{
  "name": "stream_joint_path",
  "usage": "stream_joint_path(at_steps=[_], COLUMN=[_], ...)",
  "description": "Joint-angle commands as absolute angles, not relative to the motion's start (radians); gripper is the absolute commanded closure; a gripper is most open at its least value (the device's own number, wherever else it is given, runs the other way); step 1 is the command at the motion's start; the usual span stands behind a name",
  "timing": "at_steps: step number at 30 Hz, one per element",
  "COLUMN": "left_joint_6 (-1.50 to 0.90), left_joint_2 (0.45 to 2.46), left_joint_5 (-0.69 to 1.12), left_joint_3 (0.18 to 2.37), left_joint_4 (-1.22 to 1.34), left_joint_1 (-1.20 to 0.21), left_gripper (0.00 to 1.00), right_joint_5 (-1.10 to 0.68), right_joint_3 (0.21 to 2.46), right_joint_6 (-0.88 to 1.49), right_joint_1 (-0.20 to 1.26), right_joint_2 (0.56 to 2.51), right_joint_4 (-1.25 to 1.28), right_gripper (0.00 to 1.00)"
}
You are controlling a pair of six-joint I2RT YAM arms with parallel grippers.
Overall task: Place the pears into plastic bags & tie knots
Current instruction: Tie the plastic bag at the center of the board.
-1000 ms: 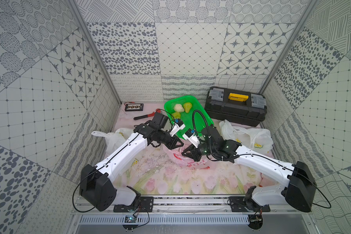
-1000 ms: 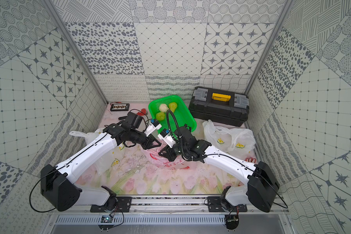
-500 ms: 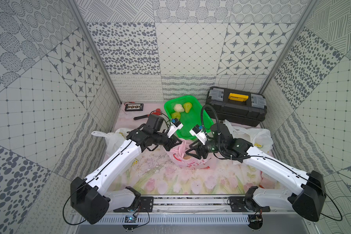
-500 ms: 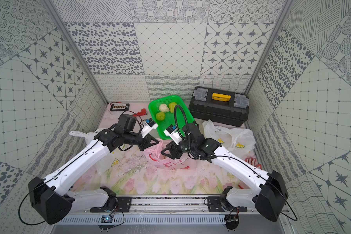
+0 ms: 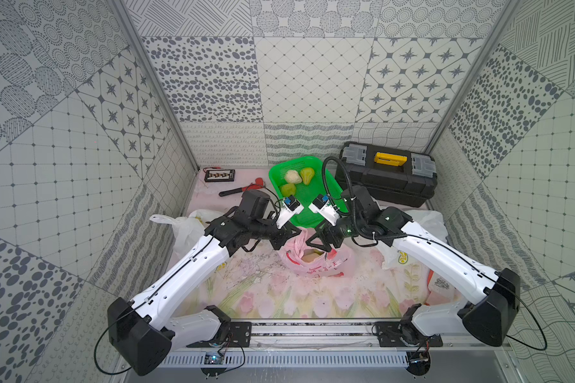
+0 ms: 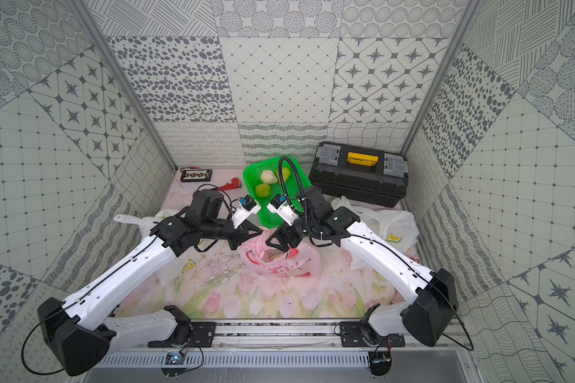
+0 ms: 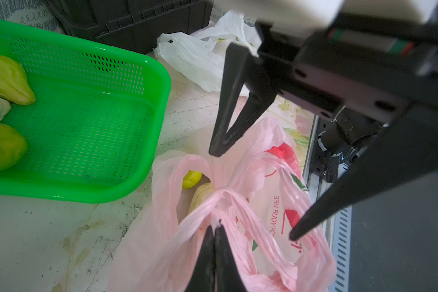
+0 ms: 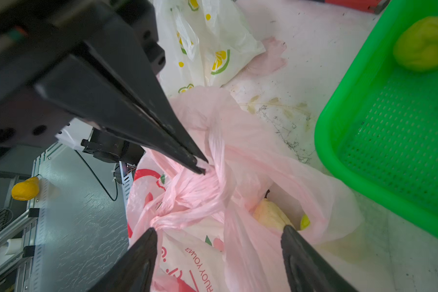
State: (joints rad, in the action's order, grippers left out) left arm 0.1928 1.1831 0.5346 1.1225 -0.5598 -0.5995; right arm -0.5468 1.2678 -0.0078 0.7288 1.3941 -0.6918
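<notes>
Left wrist view: left gripper [image 7: 215,228] pinches bag [image 7: 263,174], right gripper [image 7: 253,196] spread; unclear from above

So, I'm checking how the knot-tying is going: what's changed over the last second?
The right gripper opened wide, letting go of the pink bag, and more of the bag now shows between the grippers. The left gripper has closed on the bag's handle. The pears in the green basket, the toolbox and the white bags have not moved.
</notes>
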Motion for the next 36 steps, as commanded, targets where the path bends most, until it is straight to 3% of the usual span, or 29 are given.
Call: stream_joint_path(at_steps=[1,8,12,17,21,25,29,36], left_joint_6=[0.238,0.23,0.215,0.189,0.131,0.048,-0.008,0.01], left_joint_2=[1.171,1.157,1.154,1.152,1.117,1.069,1.016,1.014], left_joint_5=[0.494,0.503,0.505,0.489,0.454,0.439,0.477,0.501], left_joint_3=[1.134,1.133,1.142,1.159,1.186,1.232,1.243,1.192], left_joint_4=[-0.532,-0.519,-0.531,-0.566,-0.616,-0.743,-0.865,-0.962], left_joint_1=[-0.615,-0.623,-0.625,-0.625,-0.609,-0.548,-0.482,-0.479], left_gripper=[1.0,1.0,1.0,0.86,0.61,0.45,0.38,0.42], right_joint_5=[-0.598,-0.669,-0.662,-0.677,-0.687,-0.698,-0.699,-0.704], right_joint_3=[1.292,1.267,1.26,1.243,1.243,1.24,1.234,1.241], right_joint_6=[0.004,0.067,0.099,0.135,0.125,0.111,0.102,0.095], right_joint_1=[0.745,0.756,0.758,0.757,0.756,0.757,0.755,0.751], right_joint_2=[1.411,1.475,1.502,1.505,1.5,1.494,1.489,1.483], right_joint_4=[-0.661,-0.592,-0.552,-0.486,-0.492,-0.503,-0.508,-0.513], right_gripper=[0.22,0.35,0.54,0.78,0.81,0.81,0.81,0.81])
